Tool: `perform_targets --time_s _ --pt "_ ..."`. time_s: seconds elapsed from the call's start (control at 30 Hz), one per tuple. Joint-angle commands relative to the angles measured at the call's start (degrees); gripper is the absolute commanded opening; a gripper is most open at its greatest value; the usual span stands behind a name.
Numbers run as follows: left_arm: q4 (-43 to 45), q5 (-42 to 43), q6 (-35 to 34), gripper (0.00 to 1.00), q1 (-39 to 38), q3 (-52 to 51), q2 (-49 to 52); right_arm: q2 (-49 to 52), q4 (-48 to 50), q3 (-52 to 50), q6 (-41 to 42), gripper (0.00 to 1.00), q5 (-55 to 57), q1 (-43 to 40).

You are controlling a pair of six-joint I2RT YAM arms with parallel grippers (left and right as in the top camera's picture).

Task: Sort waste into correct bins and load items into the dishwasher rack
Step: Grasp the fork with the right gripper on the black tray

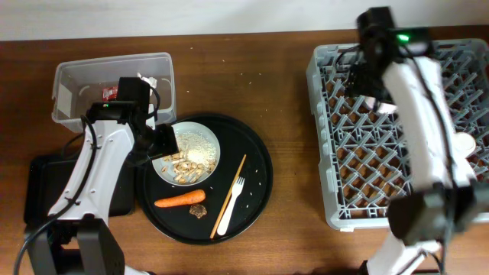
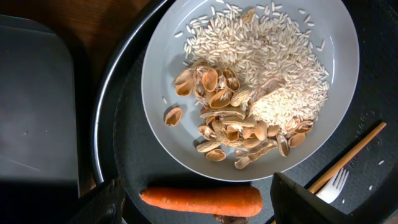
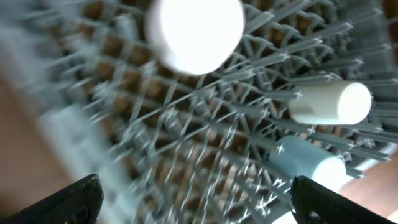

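Directly beneath the left claw [image 2: 196, 186], the carrot [image 2: 200, 200] is lying flat on the round tray [image 2: 373, 74], crosswise between fingers that are standing spread wide and gripping nothing. Just beyond the claw the plate [image 2: 158, 68] is sitting with rice [image 2: 261, 56] and beige scraps [image 2: 233, 127] heaped on it. Off to one side of the claw the chopstick [image 2: 348, 155] and fork [image 2: 333, 185] are resting side by side, and a brown crumb [image 1: 200, 209] is lying just beside the carrot. Behind the claw, the tub [image 1: 72, 76] is already holding the red wrapper [image 1: 109, 93] and the tissue [image 1: 145, 79], while the black bin [image 1: 38, 179] is sitting beside the arm. Over the rack [image 1: 328, 153], the right claw [image 3: 196, 180] is likewise hanging wide open and empty, with a white cup [image 3: 329, 102] and a blue cup [image 3: 308, 163] lying among the pegs under it; a round white item [image 3: 196, 31] beyond them is too blurred to name. Waste-sorting appears to be under way, with the right claw likely to grip next. Taking the carrot would call for a quarter turn of the left claw, a straight drop, a close across the carrot's middle, then a lift clear of the plate toward a bin.
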Motion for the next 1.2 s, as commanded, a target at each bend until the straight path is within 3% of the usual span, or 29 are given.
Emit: perform_targets --time_s 0.0,0.13,0.43,0.63,0.83,1.17 --pt "-0.2 0.6 -0.6 0.74 0.2 0.5 -1.2 -4.0 -4.9 0.2 -6.1 0.99 -20.8 0.7" --pt "-0.6 0.6 -0.5 0.74 -0.1 0.5 -1.2 -4.0 -8.6 -1.1 -7.4 0.99 -26.6 5.7" --pt "-2.7 -2.5 1.6 0.74 -5.4 0.5 -1.2 -4.0 -7.1 -3.7 0.5 0.99 -28.8 21.0" --pt "-3.5 -2.6 1.6 0.74 -2.5 0.5 -1.2 -3.9 11.2 -21.8 12.5 0.99 -28.8 34.7" --pt "-3.5 -2.6 1.6 0.75 -2.4 0.5 -1.2 -2.5 40.4 -46.9 17.8 0.95 -28.5 40.1" --pt "-3.5 -2.6 1.6 0.75 -2.4 0.5 -1.2 -0.6 45.0 -49.2 20.4 0.82 -22.0 40.4"
